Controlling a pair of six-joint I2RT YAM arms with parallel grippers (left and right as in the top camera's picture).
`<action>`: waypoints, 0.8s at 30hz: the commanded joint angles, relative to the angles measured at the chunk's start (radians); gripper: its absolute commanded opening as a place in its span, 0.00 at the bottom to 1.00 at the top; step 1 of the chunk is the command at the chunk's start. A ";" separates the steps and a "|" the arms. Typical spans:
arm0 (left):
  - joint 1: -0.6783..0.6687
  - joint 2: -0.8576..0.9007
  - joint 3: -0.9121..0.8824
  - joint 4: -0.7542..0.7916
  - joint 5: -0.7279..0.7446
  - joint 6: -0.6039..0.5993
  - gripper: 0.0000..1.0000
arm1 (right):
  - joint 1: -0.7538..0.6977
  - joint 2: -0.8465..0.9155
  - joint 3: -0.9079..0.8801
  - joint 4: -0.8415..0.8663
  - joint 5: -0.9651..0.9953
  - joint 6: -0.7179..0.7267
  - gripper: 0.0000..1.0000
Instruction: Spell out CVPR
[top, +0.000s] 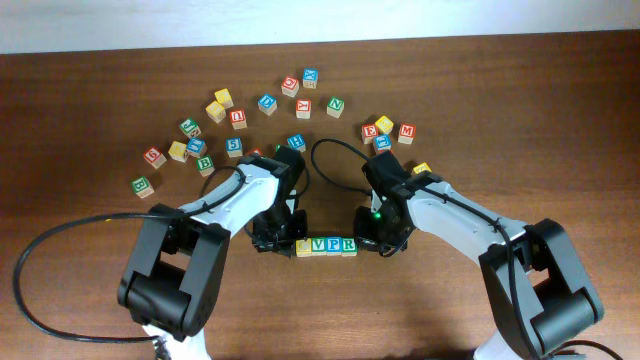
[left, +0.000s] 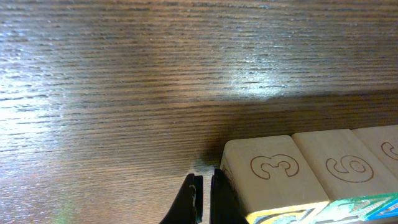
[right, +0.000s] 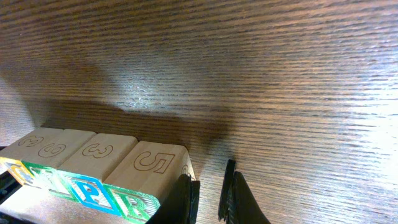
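Four letter blocks stand in a touching row (top: 326, 245) near the table's middle and read C, V, P, R from left to right. My left gripper (top: 272, 240) is shut and empty, its fingers (left: 203, 200) right beside the row's left end block (left: 273, 171). My right gripper (top: 376, 240) is all but shut and empty, its fingers (right: 210, 196) right beside the green R block (right: 149, 171) at the row's right end. The blue P block (right: 93, 186) sits next to the R block.
Several loose letter blocks lie scattered at the back left (top: 225, 120), and a smaller group lies at the back right (top: 385, 132). A black cable (top: 60, 250) loops over the table at the left.
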 joint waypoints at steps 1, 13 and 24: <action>0.005 0.010 -0.004 0.002 -0.016 -0.013 0.00 | 0.000 0.002 -0.005 0.002 0.021 0.006 0.09; 0.058 -0.009 0.014 -0.043 -0.110 -0.008 0.00 | -0.085 0.001 0.016 -0.092 0.067 -0.040 0.04; 0.061 -0.435 0.072 -0.103 -0.192 -0.032 0.00 | -0.114 -0.442 0.109 -0.414 0.187 -0.089 0.04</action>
